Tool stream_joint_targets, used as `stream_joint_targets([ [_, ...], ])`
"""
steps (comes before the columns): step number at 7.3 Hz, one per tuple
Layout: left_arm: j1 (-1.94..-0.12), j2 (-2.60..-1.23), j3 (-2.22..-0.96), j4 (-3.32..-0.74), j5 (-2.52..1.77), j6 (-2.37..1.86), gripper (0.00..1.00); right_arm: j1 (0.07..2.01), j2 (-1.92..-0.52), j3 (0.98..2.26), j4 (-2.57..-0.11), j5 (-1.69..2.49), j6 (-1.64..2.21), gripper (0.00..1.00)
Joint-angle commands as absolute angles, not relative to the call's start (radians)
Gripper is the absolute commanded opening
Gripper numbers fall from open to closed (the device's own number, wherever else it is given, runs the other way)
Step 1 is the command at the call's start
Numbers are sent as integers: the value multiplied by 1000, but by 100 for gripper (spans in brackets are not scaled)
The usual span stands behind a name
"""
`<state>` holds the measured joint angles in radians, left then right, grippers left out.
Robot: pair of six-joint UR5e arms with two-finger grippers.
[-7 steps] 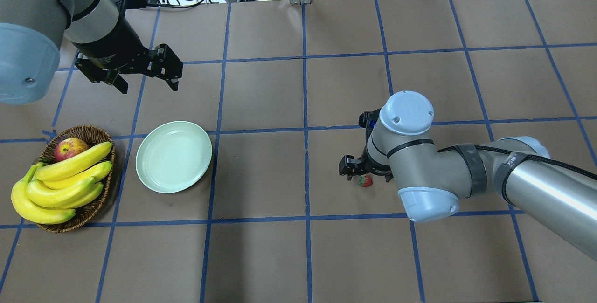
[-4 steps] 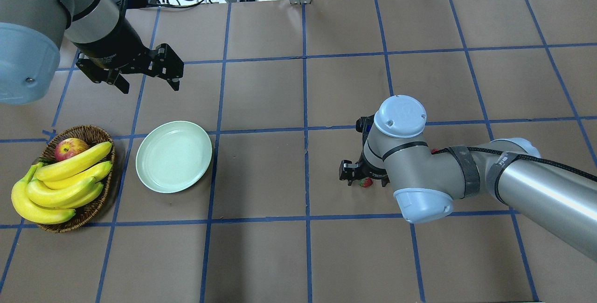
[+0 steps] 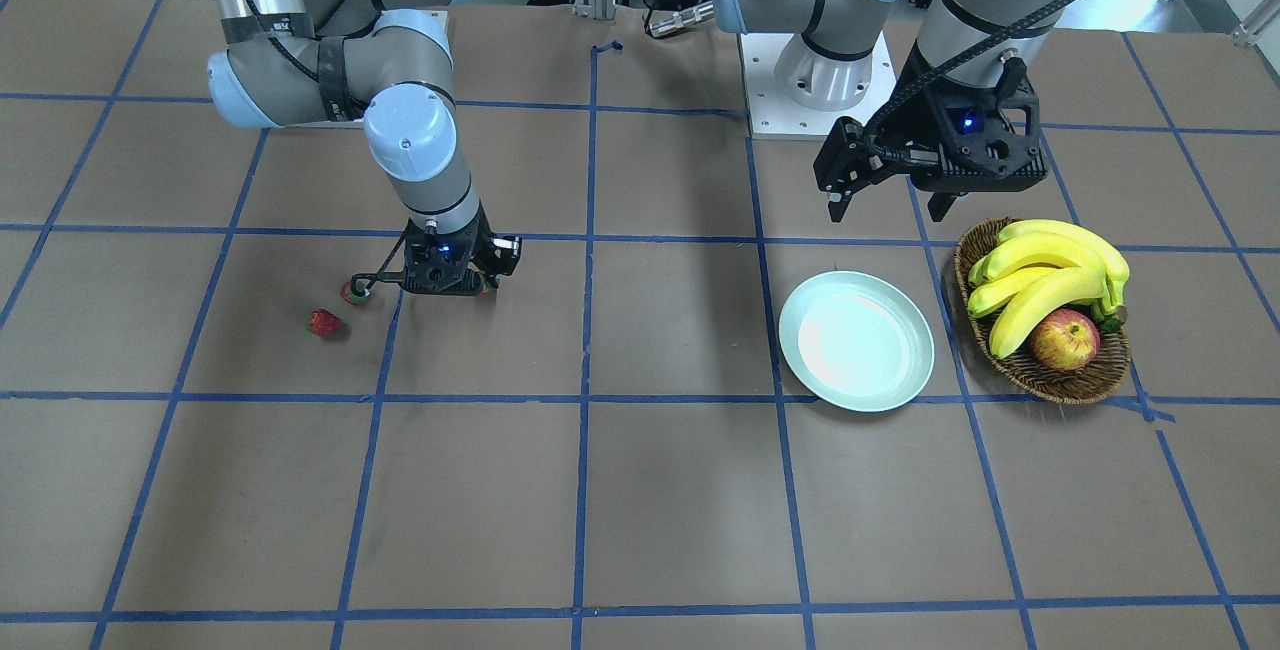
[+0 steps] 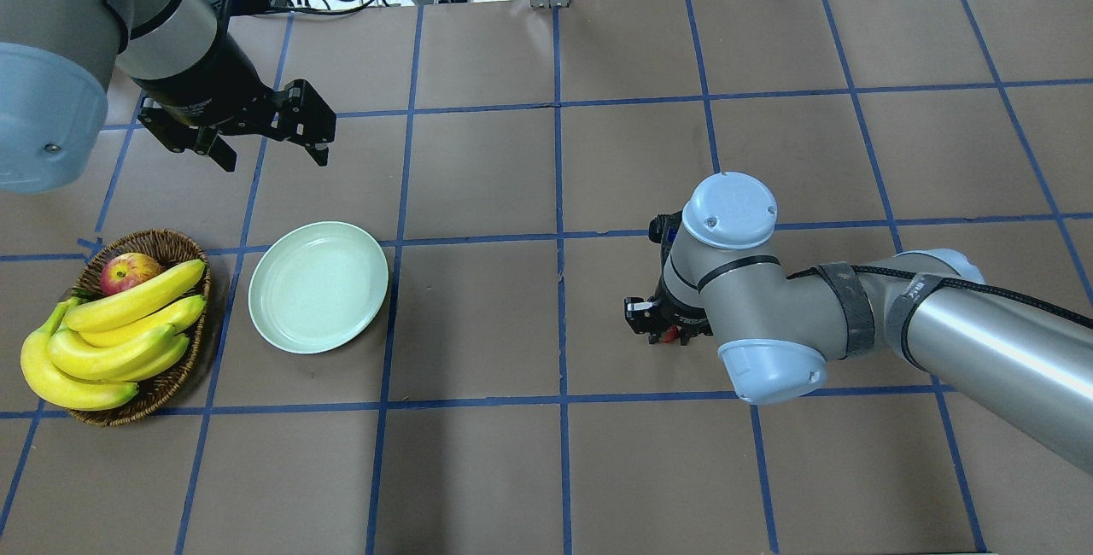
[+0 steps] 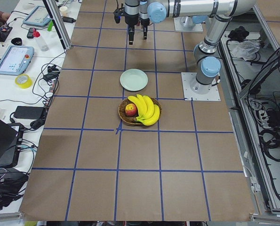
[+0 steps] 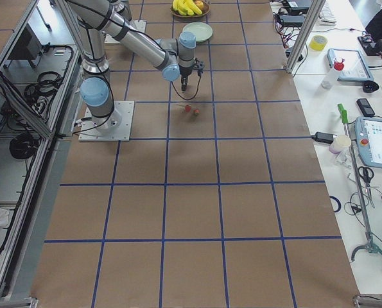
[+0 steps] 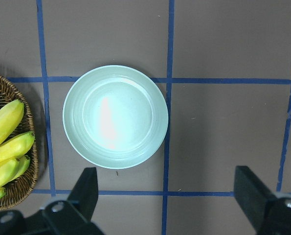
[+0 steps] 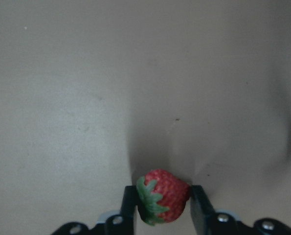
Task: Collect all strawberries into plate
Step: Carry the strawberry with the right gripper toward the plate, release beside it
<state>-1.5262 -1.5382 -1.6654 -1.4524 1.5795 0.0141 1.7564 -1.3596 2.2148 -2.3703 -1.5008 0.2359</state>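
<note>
Moved: right tool (image 8: pixel 164 203) has sunk onto a strawberry (image 8: pixel 166 192), pinching it on the table (image 4: pixel 478 324), well apart from the plate (image 4: pixel 318 287) | left tool (image 4: pixel 271 152) spread wide, empty | risk: round berry held at the fingertips may squirt out on lifting.

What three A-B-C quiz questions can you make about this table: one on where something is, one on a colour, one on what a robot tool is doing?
1. Where is the plate? A) beside the basket B) inside the basket C) under the basket
2. What colour is the plate? A) red B) pale green C) black
3. What is the right tool doing? A) gaping empty B) pinching a strawberry C) resting in the plate
1 A: it sits next to the basket, apart from it. 2 B: it looks pale mint green. 3 B: the right wrist view shows the berry pinched in it.
</note>
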Motion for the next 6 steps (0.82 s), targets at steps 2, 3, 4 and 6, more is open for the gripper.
stream_joint_targets([
  [2, -1529, -1536, -1669, -1451, 1575, 3, 100, 1761, -1365, 2154, -2335, -1497, 247, 3],
  [3, -1528, -1536, -1670, -1453, 1581, 6, 100, 1778, -1364, 2119, -2323, -1406, 274, 3],
  [4, -1528, -1534, -1669, -1453, 1583, 5, 100, 1813, -1362, 2090, -2330, -1311, 281, 3],
  [6, -1525, -1537, -1672, -1451, 1588, 9, 100, 1879, -1339, 2056, -2391, -1240, 294, 3],
])
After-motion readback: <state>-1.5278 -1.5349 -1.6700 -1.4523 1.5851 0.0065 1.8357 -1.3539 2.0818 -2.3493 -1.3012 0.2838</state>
